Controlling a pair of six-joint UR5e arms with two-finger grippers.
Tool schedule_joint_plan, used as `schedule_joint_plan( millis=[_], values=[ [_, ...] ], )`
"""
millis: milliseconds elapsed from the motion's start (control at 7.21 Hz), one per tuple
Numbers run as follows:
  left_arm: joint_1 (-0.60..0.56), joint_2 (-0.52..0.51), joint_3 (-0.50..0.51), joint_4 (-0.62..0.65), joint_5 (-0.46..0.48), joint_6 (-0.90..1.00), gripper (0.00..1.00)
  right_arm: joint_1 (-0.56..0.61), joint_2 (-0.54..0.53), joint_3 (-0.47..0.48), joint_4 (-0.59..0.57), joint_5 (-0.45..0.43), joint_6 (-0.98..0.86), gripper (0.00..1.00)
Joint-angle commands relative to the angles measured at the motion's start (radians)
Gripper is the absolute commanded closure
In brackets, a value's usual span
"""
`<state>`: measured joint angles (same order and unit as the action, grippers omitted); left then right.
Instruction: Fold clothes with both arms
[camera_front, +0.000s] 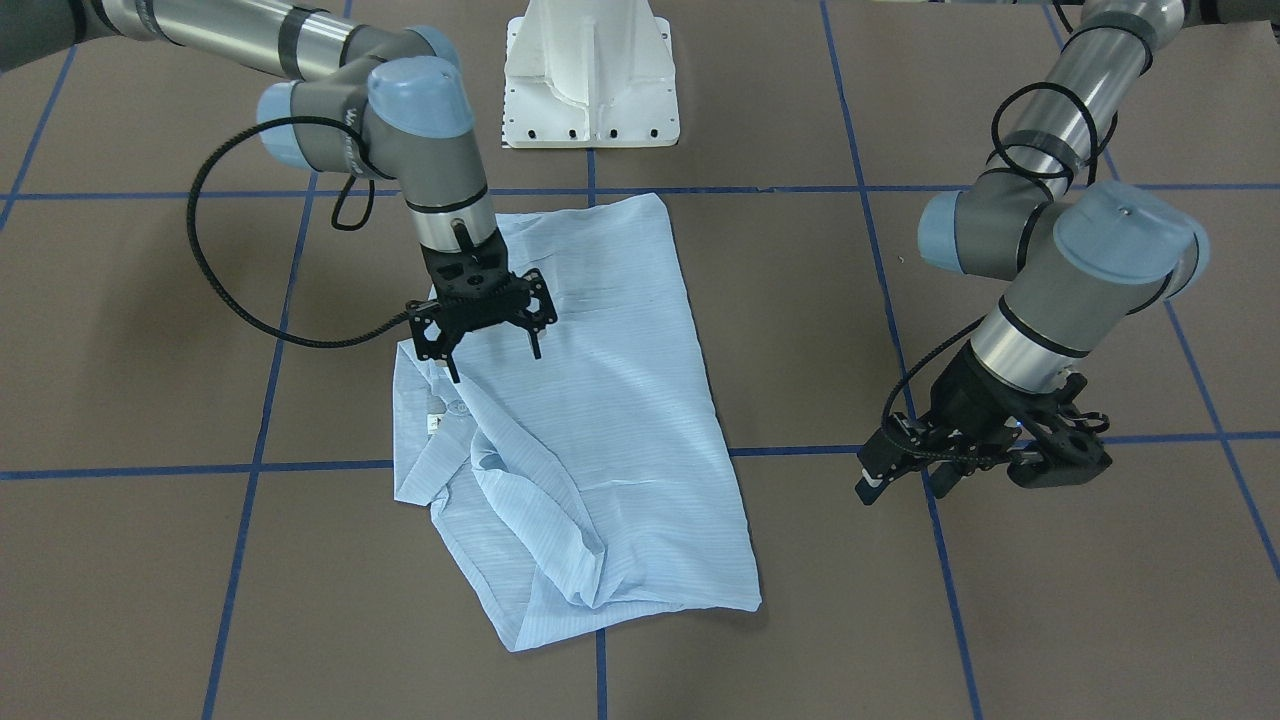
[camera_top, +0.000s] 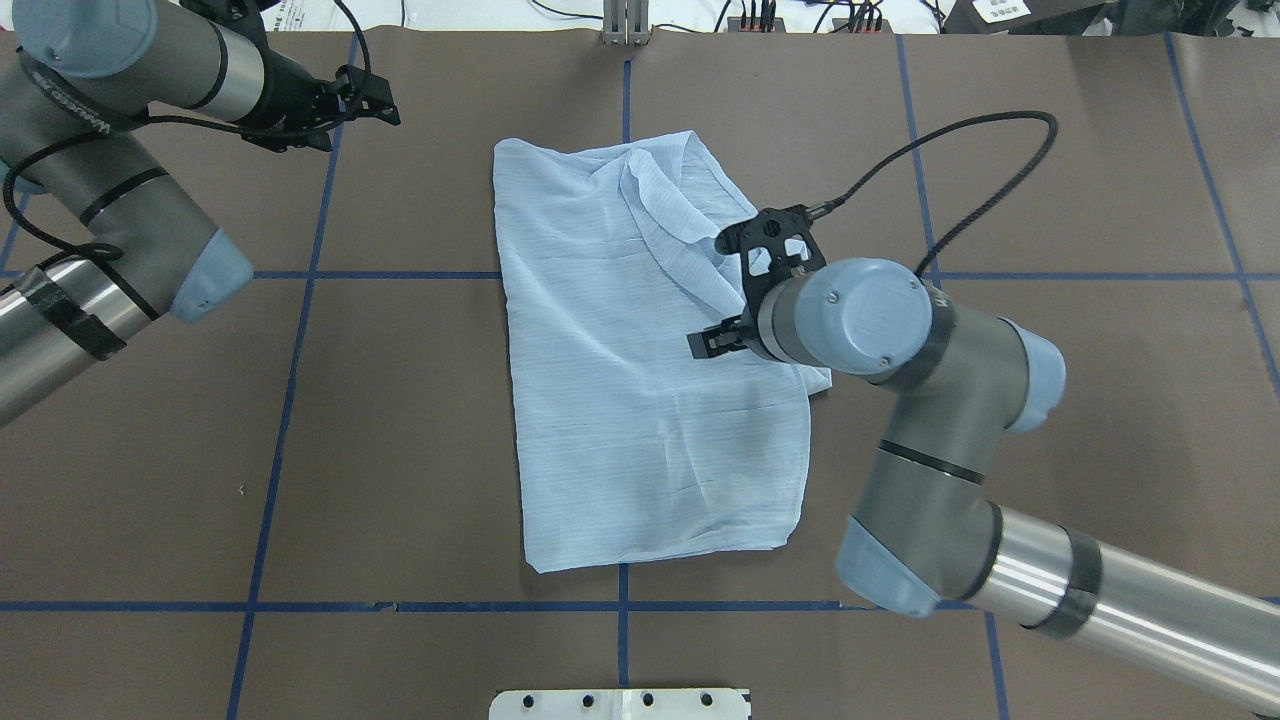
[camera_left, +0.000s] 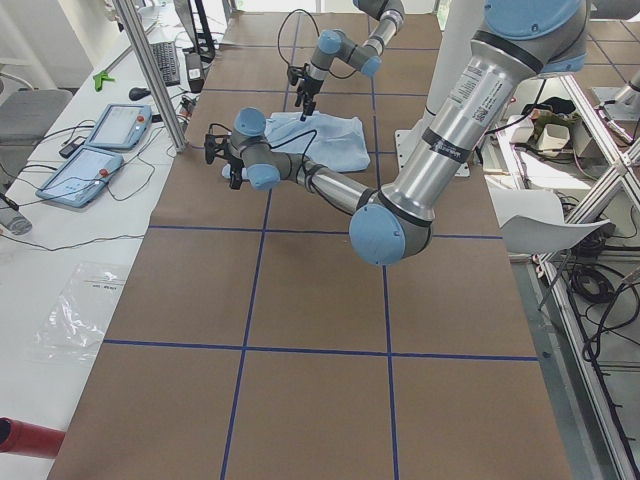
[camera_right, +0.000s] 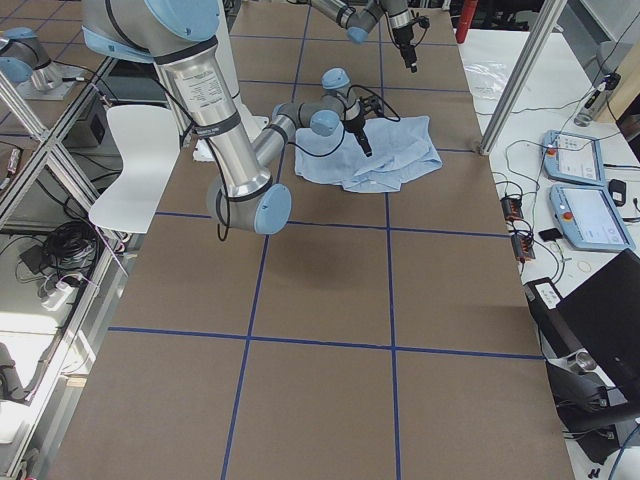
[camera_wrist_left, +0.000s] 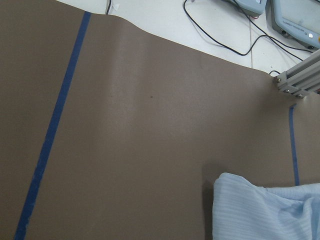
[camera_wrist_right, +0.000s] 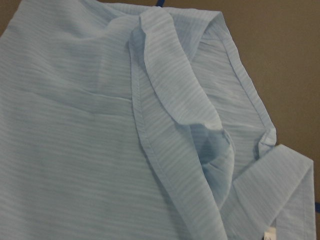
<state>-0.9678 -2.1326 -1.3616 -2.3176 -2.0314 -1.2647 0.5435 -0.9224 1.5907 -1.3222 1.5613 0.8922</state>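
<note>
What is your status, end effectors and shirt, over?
Right end effector open, over shirt near collar. Left end effector open, empty, clear of shirt. Shirt lies partly folded. Nothing in the way.

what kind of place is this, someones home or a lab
Most likely a robotics lab: a table papered brown with a blue tape grid, teach pendants on a side bench, aluminium framing around it.

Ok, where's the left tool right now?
The left tool is at the overhead view's upper left, over bare table by a blue line, apart from the shirt.
</note>
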Motion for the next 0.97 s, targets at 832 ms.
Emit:
schedule_joint_plan(
  millis=[832],
  values=[
    [-0.003, 0.014, 0.002, -0.002, -0.001, 0.001, 0.00, 0.035, 0.263, -0.514, 0.163, -0.124, -0.154, 0.00]
  ],
)
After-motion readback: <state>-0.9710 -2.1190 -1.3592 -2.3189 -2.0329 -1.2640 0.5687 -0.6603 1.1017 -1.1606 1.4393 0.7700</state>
